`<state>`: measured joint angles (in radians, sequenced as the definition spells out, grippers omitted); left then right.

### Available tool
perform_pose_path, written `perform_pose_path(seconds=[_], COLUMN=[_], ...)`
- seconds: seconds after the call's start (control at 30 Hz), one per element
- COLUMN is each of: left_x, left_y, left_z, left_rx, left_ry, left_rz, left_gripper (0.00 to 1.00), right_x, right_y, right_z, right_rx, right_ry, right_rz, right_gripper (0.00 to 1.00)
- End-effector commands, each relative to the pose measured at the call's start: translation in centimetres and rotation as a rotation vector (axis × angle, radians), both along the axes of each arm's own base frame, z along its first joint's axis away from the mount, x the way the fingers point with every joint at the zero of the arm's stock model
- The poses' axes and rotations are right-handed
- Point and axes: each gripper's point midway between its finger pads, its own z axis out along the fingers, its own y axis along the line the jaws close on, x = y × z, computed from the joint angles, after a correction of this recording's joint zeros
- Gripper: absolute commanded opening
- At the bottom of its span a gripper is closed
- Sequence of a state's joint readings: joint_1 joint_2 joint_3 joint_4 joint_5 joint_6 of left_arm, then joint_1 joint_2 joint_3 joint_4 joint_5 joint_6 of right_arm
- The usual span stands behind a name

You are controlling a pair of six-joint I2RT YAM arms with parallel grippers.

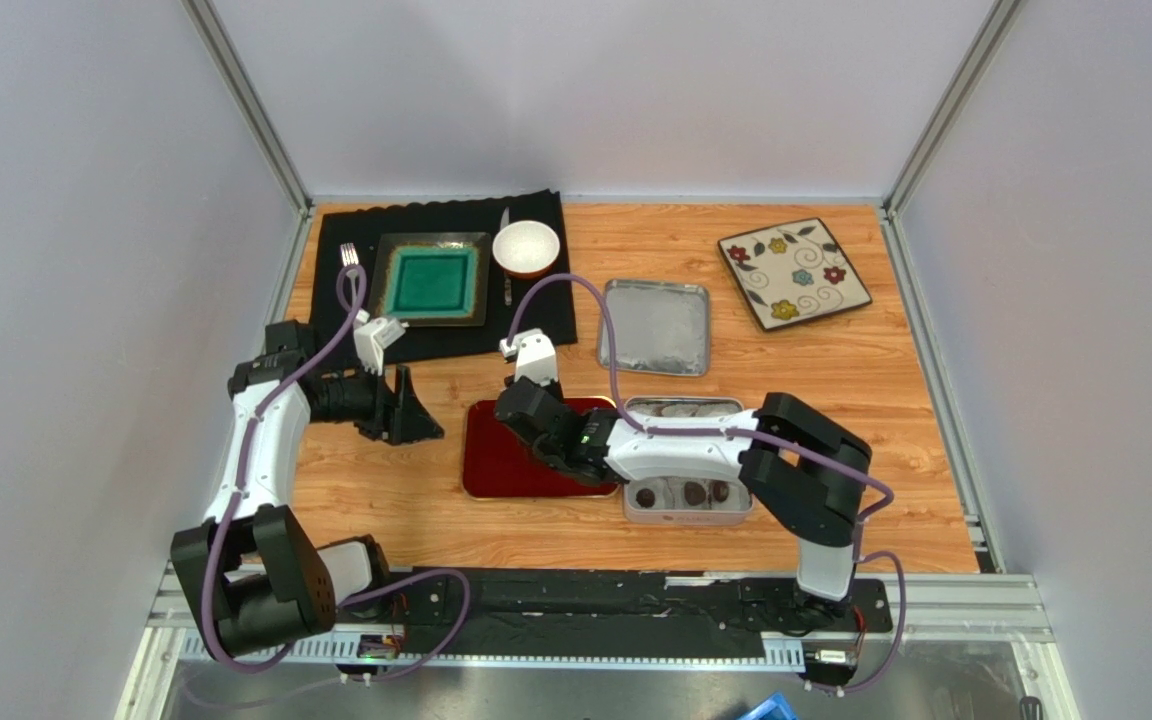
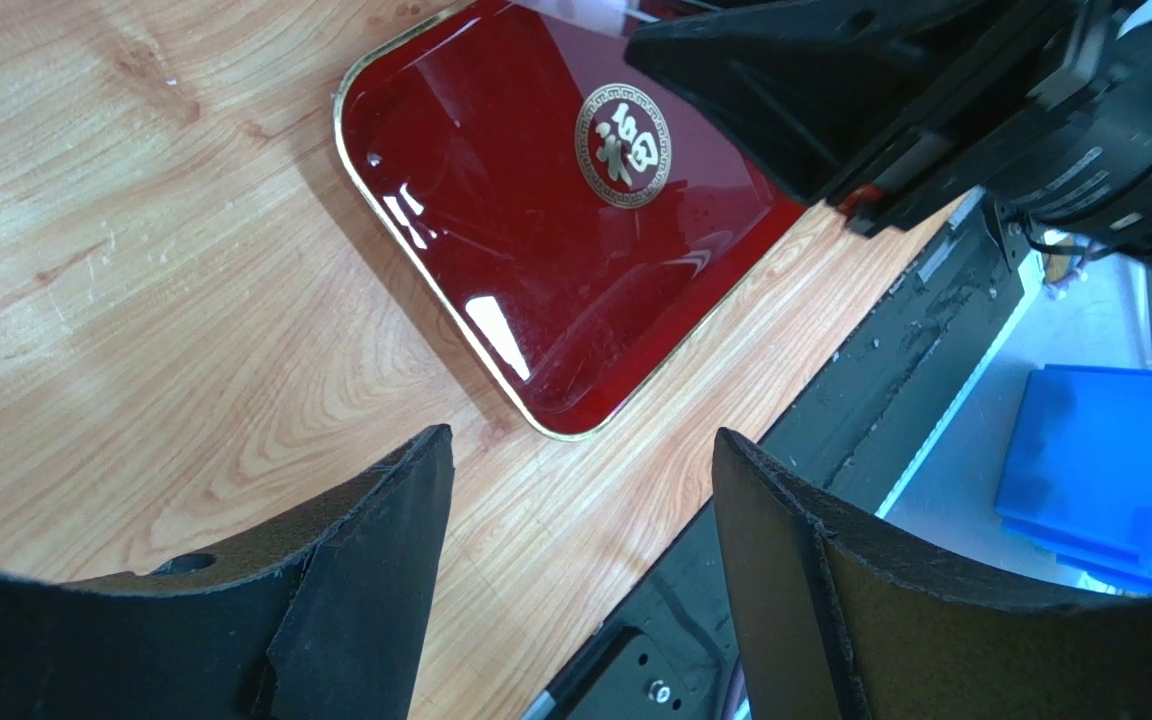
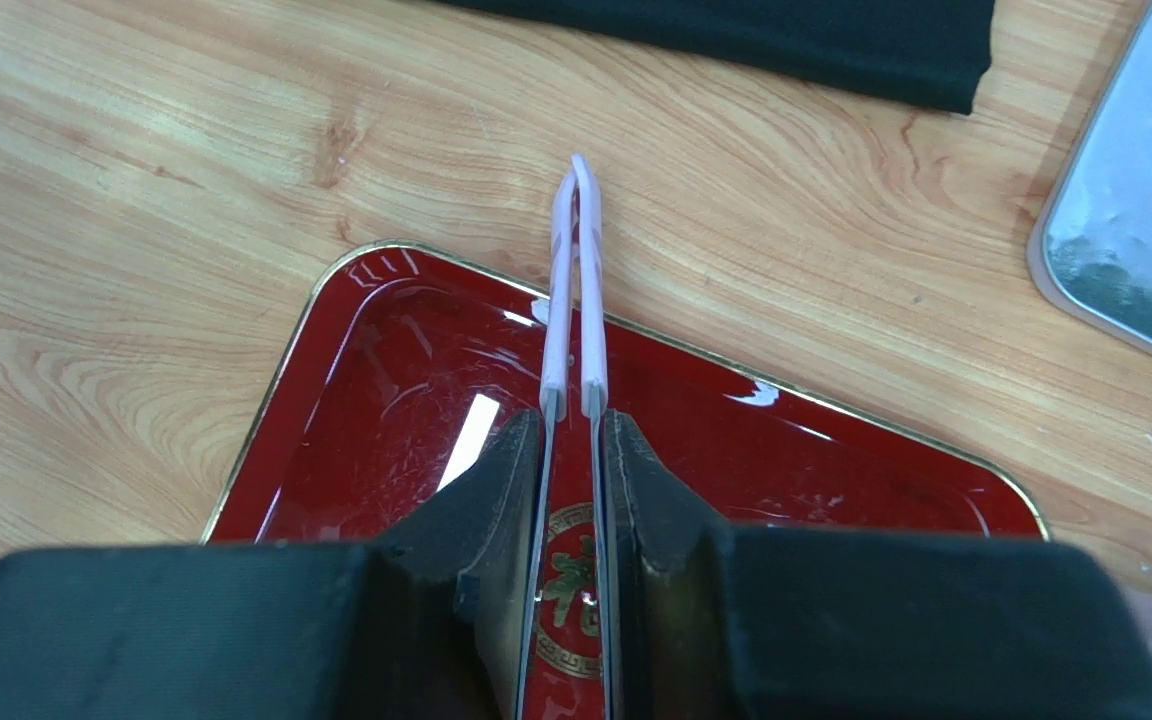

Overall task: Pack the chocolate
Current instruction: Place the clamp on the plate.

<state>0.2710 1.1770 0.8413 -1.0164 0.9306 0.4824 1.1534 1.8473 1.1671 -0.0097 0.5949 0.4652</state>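
Clamping tweezers [image 3: 576, 285]: right fingers [image 3: 495, 503] | chocolate [image 1: 692, 491]: apart, in tin [image 1: 687, 518]

A white bowl [image 1: 527, 246] sits beside a green plate [image 1: 432, 281] on black cloth [image 1: 440, 221].

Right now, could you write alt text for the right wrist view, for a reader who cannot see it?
The right gripper is shut on thin pale tongs that point away over a glossy red tray with a gold rim. The tray lies on a wooden table; a black cloth shows at the top, a silver tin at the right.
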Motion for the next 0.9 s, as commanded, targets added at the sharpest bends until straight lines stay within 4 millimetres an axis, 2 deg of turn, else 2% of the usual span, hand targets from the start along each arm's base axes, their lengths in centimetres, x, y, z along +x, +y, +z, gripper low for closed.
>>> perform_pose_path(seconds=[0.0,0.13,0.33,0.4,0.57,0.73,0.87], left_x=[0.6,1.3,3.0,3.0,2.1,2.0,1.8], left_y=[0.2,0.7,2.8,3.1,2.6,2.4,2.4], left_z=[2.0,3.3,4.6,4.4,3.7,3.6,3.8], left_rx=[-0.001,-0.015,-0.041,-0.043,-0.061,-0.075,-0.072], left_ry=[-0.087,-0.104,-0.122,-0.115,-0.087,-0.090,-0.093], left_rz=[-0.012,0.027,0.158,0.156,0.132,0.127,0.115], left_gripper=[0.72,0.72,0.73,0.72,0.72,0.73,0.72], right_x=[0.3,-0.3,-1.1,-1.1,-1.1,-1.5,-2.3], right_y=[3.1,5.6,8.5,8.5,5.8,4.7,4.3], right_z=[2.6,3.7,4.4,3.9,2.0,1.2,-0.1], right_rx=[0.087,0.104,0.129,0.119,0.070,0.040,-0.029], right_ry=[-0.060,-0.099,-0.104,-0.099,-0.095,-0.078,-0.017], right_rz=[-0.012,0.043,0.123,0.110,0.039,0.042,0.057], right_gripper=[0.00,0.00,0.00,0.00,0.00,0.00,0.10])
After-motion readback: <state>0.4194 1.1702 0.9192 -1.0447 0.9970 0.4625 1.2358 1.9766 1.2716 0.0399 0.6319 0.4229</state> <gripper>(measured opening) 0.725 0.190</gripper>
